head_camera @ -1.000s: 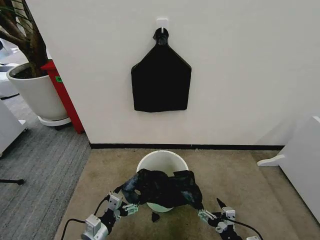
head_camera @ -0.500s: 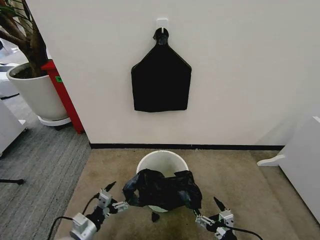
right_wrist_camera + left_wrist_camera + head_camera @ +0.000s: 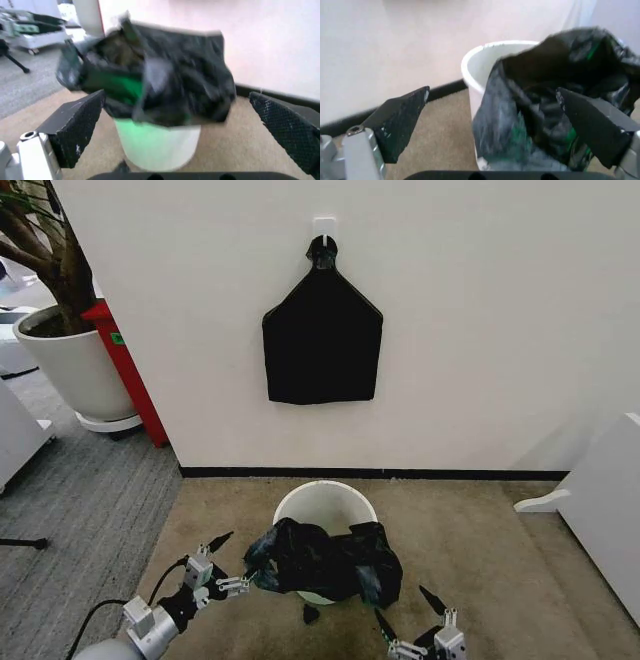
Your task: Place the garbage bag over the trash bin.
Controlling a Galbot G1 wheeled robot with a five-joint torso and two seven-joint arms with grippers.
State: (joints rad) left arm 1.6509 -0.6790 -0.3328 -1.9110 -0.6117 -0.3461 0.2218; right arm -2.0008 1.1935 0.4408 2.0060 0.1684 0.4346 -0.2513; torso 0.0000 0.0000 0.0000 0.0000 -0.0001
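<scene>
Garbage bag [image 3: 325, 560] crumpled (glossy black)

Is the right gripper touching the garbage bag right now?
Apart. In the head view the open right gripper sits below the garbage bag, with carpet showing between; the right wrist view shows both fingers wide of it.

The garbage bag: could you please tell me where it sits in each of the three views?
Head view: garbage bag drapes the trash bin's near rim, low centre.
Left wrist view: bag between the open fingers.
Right wrist view: bag atop the bin.
Shared landmark: the pale bin.
</scene>
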